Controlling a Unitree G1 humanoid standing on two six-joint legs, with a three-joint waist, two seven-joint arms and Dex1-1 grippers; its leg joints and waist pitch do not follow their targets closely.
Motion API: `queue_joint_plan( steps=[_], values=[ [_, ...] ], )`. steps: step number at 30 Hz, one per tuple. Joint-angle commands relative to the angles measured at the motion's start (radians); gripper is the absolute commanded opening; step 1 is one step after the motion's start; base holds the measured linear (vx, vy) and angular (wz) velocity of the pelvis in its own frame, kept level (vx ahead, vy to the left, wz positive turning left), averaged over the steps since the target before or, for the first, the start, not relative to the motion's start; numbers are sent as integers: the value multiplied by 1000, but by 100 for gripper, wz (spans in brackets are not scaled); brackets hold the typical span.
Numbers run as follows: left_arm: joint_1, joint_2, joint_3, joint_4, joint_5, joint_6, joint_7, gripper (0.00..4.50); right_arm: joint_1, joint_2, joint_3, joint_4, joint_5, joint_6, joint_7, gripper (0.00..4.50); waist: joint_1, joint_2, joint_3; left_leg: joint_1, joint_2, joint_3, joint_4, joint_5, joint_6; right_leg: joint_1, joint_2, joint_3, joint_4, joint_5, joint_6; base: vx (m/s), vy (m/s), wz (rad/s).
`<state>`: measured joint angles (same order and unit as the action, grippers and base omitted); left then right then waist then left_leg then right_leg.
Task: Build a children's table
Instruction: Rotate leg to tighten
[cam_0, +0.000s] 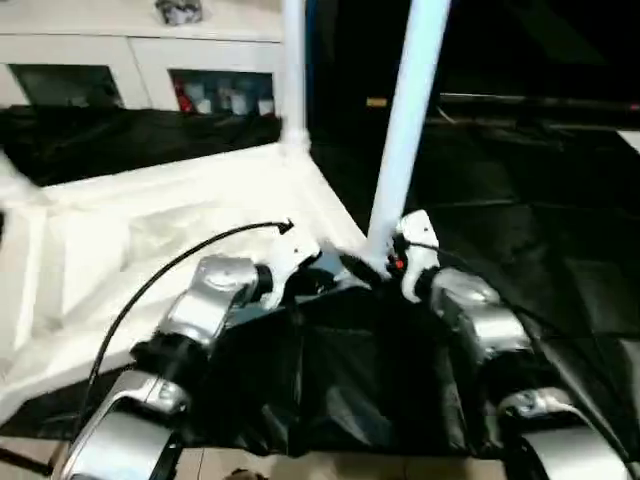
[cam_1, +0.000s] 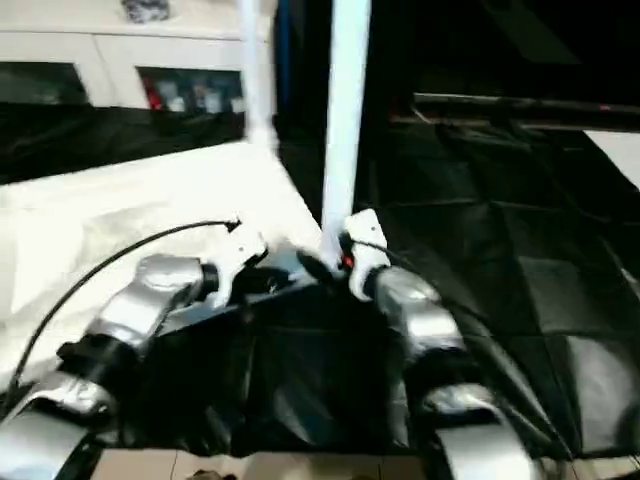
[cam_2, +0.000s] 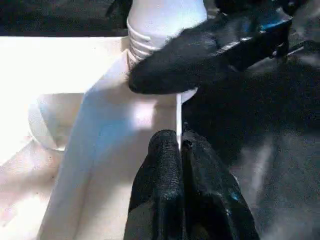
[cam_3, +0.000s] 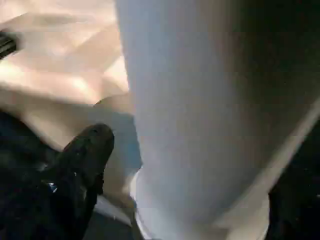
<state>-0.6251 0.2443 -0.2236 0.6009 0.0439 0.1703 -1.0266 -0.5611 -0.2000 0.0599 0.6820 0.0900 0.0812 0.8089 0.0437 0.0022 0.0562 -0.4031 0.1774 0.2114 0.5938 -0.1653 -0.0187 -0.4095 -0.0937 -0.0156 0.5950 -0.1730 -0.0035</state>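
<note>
1. Children's table (cam_0: 150, 240): white plastic, lying upside down on a black sheet (cam_0: 520, 250), ribbed underside facing up. It sits ahead of the robot and to its left, with one corner reaching in between the two grippers.

2. Near leg (cam_0: 408, 120): long, round, white, standing up out of the near corner socket with a slight lean. Its threaded foot shows at the socket in the left wrist view.

3. Far leg (cam_0: 293, 70): white, upright in the far corner socket, behind the near leg and to its left.

4. Left gripper (cam_2: 181, 150): both black fingers pressed together, clamped on the thin upright edge of the table's rim just beside the near leg's socket. The rim passes between the fingertips.

5. Right gripper (cam_0: 385, 262): at the foot of the near leg, jaws spread wide. One black finger (cam_3: 90, 150) stands apart from the leg's side; the other lies across the leg's base in the left wrist view, touching or very nearly so. The leg stands between the jaws, not pinched.

6. White cabinet (cam_0: 140, 60): glass doors, along the back of the room, behind the black sheet.
</note>
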Motion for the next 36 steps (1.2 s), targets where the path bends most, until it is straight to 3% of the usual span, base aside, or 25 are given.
queue_joint_plan(
  steps=[1,5,9,14,19,21,26,30,32,36],
  values=[
    [-6,-7,-10,-61,-62,-58,-73,0,29,-31,70,-78,20,20,169,422,0,-3,-70,41,53,-20,-74,-252,54,34,-35,17,-63,-178,-224,0,0,0],
    [10,32,-23,-86,-74,-46,-154,0,51,-87,109,-130,30,47,299,422,4,-8,-68,38,54,-23,-76,-276,38,36,-41,17,-64,-239,-218,0,0,0],
    [19,72,-35,-96,-73,-50,-212,0,52,-125,139,-148,29,61,373,408,2,-11,-67,39,54,-23,-77,-289,27,29,-42,19,-68,-286,-206,0,0,0],
    [28,98,-40,-111,-78,-45,-252,0,45,-136,143,-165,41,81,419,371,2,-8,-70,40,54,-22,-76,-263,29,28,-39,19,-62,-226,-223,0,0,0],
    [34,106,-44,-109,-77,-43,-261,0,43,-140,154,-158,44,87,441,328,6,-13,-71,38,54,-20,-72,-227,45,31,-41,18,-57,-196,-233,0,0,0],
    [35,107,-44,-110,-78,-42,-259,0,45,-139,155,-157,41,86,442,309,7,-18,-70,37,54,-19,-72,-228,46,31,-41,18,-58,-200,-232,0,0,0],
    [41,98,-34,-114,-83,-41,-242,0,55,-125,152,-158,40,88,435,277,9,-17,-69,40,55,-21,-74,-244,35,29,-43,18,-60,-233,-223,0,0,0],
    [41,74,-21,-109,-75,-51,-187,0,60,-88,128,-148,40,75,351,273,7,-18,-69,40,54,-22,-75,-250,28,28,-43,20,-60,-236,-218,0,0,0],
    [17,26,-8,-67,-41,-62,-59,0,38,-20,86,-79,4,56,143,272,-2,-21,-66,37,52,-23,-76,-262,18,25,-45,22,-64,-265,-209,0,0,0],
    [-14,-21,-7,-28,-7,-59,52,0,6,50,47,1,-26,44,-71,272,-21,-19,-66,39,47,-29,-80,-314,-21,21,-44,20,-74,-360,-176,0,0,0]
  ],
)
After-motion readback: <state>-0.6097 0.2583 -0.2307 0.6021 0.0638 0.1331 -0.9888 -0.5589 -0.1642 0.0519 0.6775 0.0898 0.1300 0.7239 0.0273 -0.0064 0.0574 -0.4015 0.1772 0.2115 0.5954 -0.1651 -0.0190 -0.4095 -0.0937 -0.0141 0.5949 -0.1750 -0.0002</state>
